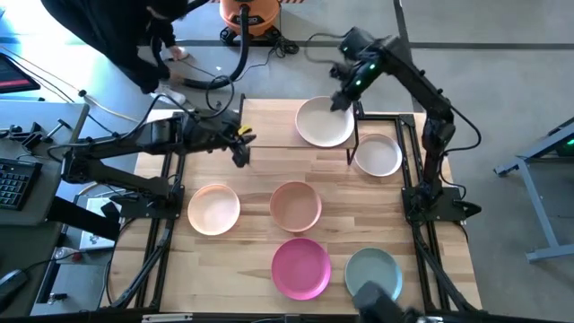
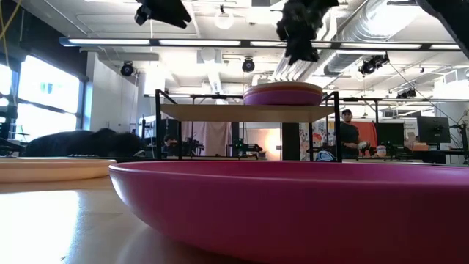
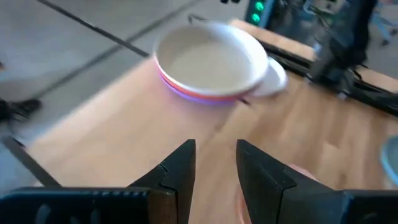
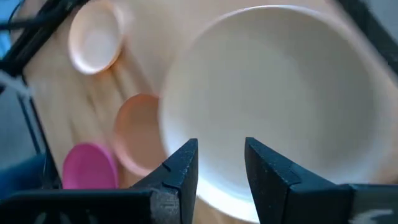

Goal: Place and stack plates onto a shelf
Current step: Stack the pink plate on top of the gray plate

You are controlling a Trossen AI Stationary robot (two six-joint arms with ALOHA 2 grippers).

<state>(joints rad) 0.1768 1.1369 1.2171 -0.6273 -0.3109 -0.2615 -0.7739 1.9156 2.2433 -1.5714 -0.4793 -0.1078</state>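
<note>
Right gripper (image 4: pixel 221 163) parted, empty, above cream plate (image 4: pixel 273 93)

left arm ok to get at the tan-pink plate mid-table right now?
Probably yes. The left gripper hovers open above bare tabletop, and the tan-pink plate lies uncovered nearby with nothing between them. The right gripper is off at the stack on the shelf, out of the way.

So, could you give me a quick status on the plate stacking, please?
Right gripper open, empty, above the shelf stack. Left gripper open, idle, left of the shelf. Five plates still on the table. Nothing in the way.
</note>
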